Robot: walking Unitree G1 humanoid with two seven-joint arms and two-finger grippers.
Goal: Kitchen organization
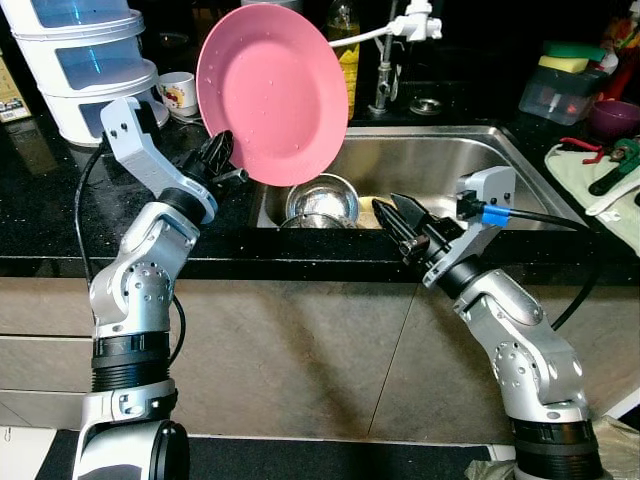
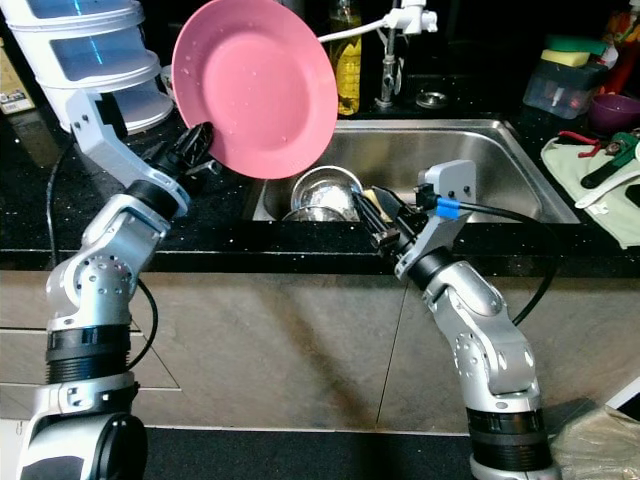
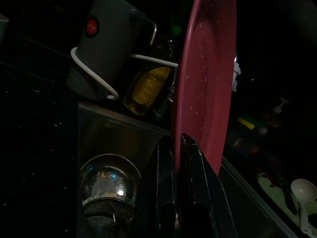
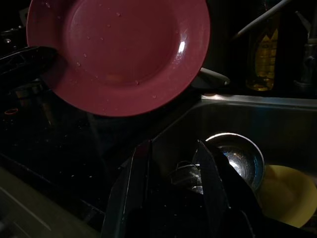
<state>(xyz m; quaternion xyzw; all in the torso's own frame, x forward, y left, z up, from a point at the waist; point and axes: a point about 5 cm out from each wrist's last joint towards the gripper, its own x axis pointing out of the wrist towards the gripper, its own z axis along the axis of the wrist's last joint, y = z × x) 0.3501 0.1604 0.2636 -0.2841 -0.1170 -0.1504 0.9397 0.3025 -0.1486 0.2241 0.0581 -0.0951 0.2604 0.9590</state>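
Jaws of the left gripper (image 1: 222, 150) are clamped on the lower rim of the pink plate (image 1: 272, 92), which stands nearly upright in the air above the sink's left edge, wet with droplets. Jaws of the right gripper (image 1: 397, 222) stand parted and hold nothing, poised over the front rim of the sink (image 1: 520, 150). Down in the basin sit a steel bowl (image 1: 322, 198) and something yellow (image 4: 285, 196) beside it. On the counter's back left corner stands a stack of clear white-rimmed containers (image 1: 85, 60), with a small cup (image 1: 178, 92) next to it.

Judged from this, the step is carrying the rinsed plate away from the sink to a resting place. The grip is only on the rim, so the wrist should turn slowly, keeping the plate clear of the faucet (image 1: 395, 40) and the bottle (image 1: 345, 45) behind it, and lower it flat before letting go
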